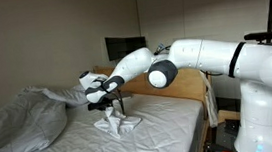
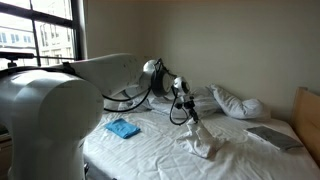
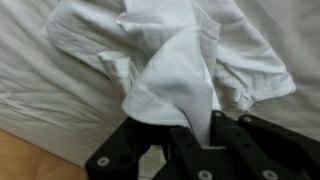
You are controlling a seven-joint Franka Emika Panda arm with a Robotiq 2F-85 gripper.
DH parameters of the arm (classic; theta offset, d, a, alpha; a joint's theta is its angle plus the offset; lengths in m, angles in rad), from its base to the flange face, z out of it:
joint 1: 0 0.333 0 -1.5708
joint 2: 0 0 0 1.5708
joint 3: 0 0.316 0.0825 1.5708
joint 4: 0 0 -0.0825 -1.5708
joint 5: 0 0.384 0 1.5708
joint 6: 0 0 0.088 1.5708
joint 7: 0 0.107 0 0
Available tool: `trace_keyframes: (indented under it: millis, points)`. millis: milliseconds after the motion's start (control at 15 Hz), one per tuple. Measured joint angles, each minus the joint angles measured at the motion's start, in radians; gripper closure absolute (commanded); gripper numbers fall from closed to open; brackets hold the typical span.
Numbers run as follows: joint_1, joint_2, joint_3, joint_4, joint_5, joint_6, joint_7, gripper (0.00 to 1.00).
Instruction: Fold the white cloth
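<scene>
White cloth point(image 3: 170, 75), thin wrinkled fabric, likely light and limp. Black gripper point(image 3: 203, 128) at 6 o'clock pinches its raised fold; grasp corners.

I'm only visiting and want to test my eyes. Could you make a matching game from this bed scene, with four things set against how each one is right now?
Things:
1. white cloth
2. blue item
3. duvet
4. end effector

States:
A. rumpled grey-white heap
B. shut on fabric
C. one part lifted, the rest on the bedsheet
D. lying flat, untouched

Pairs: 1-C, 2-D, 3-A, 4-B
</scene>
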Motion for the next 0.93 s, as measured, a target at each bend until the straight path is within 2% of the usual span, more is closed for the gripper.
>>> trace_keyframes:
  millis: [600,867,933]
  points:
    - [0.011,0.131,-0.04,0.199,-0.003,-0.127,0.0,0.97]
    - [0.023,0.137,-0.064,0.207,-0.006,-0.129,0.002,0.97]
    - [0.025,0.137,-0.068,0.207,-0.006,-0.128,0.002,0.92]
